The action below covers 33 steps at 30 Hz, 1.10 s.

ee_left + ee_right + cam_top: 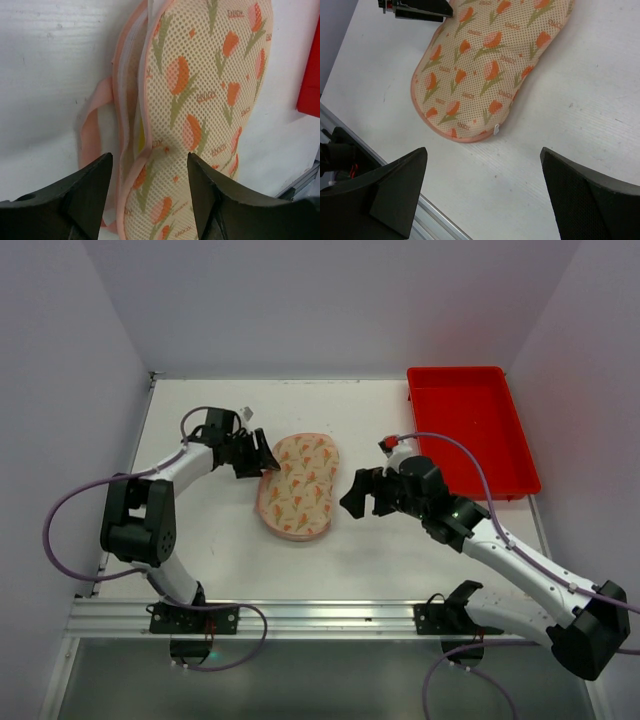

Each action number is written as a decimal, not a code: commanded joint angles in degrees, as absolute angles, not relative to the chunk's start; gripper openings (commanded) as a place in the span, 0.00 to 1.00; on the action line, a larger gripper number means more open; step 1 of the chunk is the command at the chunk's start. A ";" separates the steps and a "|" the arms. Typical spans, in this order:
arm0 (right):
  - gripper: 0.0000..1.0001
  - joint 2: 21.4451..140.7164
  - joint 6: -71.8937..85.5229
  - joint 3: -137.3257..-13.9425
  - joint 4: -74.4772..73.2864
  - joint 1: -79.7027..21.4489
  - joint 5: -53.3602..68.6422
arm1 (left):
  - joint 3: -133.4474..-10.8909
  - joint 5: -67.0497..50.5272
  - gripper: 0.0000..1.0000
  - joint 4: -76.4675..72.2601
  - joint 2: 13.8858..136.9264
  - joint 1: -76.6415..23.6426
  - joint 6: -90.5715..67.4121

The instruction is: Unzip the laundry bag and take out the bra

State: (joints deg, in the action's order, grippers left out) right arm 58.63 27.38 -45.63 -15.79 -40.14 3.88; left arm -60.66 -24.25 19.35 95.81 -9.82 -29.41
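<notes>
Soft beige mesh laundry bag with orange tulip print and pink zipper edging is laid flat mid-table, nothing lifted. Left gripper is placed at the bag's 10 o'clock rim, jaws apart, with the pink edging seen between them and a pink fabric loop just beside. Right gripper is held at the bag's 3 o'clock, jaws apart, empty, clear of the fabric. Zip is judged already open along the left side; the bra is not seen. A small white tab on the rim facing the right gripper may be the puller, not certain. Advised: the rim is pinned by the left jaws, the puller pinched and drawn along the edging, and the mesh kept out.
</notes>
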 commanded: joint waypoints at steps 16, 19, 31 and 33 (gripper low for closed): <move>0.96 57.22 26.19 -42.71 -13.10 -39.90 1.41 | -62.49 -32.25 0.02 17.84 98.44 -9.76 -24.52; 0.96 57.22 26.10 -42.71 -13.10 -39.90 1.14 | -62.84 -33.40 0.00 17.84 96.69 -10.28 -25.57; 0.96 48.96 27.16 -41.40 -14.50 -39.90 -6.31 | -74.70 -31.38 0.07 14.16 95.71 -25.03 -36.03; 0.98 45.99 27.51 -40.61 -14.59 -39.90 -7.82 | -75.41 -31.29 0.15 10.40 97.64 -27.06 -39.19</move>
State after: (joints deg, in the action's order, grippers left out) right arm 49.47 27.05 -41.54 -15.57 -40.07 -2.98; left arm -72.75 -30.30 15.77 95.79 -24.18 -33.50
